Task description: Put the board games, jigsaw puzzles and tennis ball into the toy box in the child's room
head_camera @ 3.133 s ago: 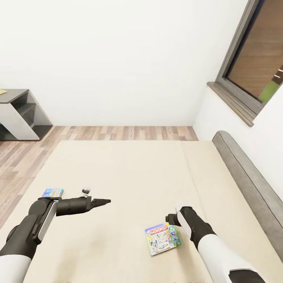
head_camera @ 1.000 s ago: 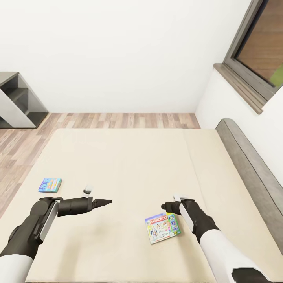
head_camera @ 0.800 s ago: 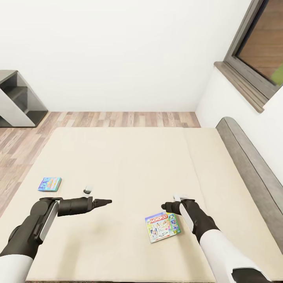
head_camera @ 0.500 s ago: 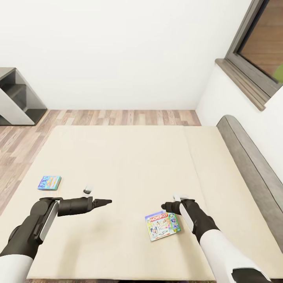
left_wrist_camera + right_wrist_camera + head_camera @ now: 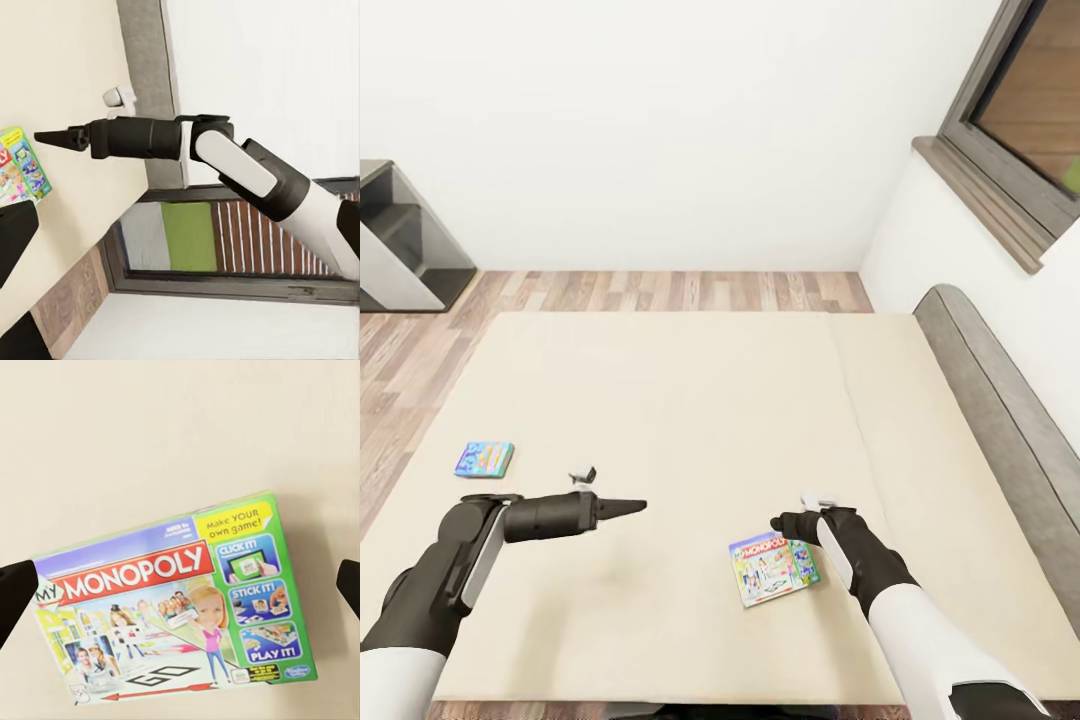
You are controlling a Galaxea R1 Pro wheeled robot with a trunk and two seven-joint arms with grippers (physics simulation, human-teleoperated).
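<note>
Since the earliest frame the whole head view has shifted, so the camera has moved rather than the things: the small blue board game (image 5: 485,459), then tucked against the left arm's elbow, now lies clear of that arm, and the dark grey cabinet (image 5: 400,250) sits further toward the left edge; both arms hold much the same pose as before; the bed (image 5: 690,400) takes up most of the head view, its beige mattress crossed by a seam toward the right side and its dark grey headboard (image 5: 1000,410) running along the right; behind it lie a strip of wood-plank floor (image 5: 660,290), a plain white wall (image 5: 660,120) and a dark-framed window (image 5: 1020,110) at the upper right; the left gripper (image 5: 630,506) hangs over bare mattress, well apart from either game, its fingers standing wide apart with nothing between them; the right gripper (image 5: 788,524) hovers just above the top edge of the larger green-edged board game (image 5: 774,571), which lies flat on the mattress near the seam; in the right wrist view that game (image 5: 176,604), printed MONOPOLY on a red band, sits between two dark fingertips (image 5: 16,596) standing wide apart at either edge, not touching it; the blue game lies near the bed's left edge.
</note>
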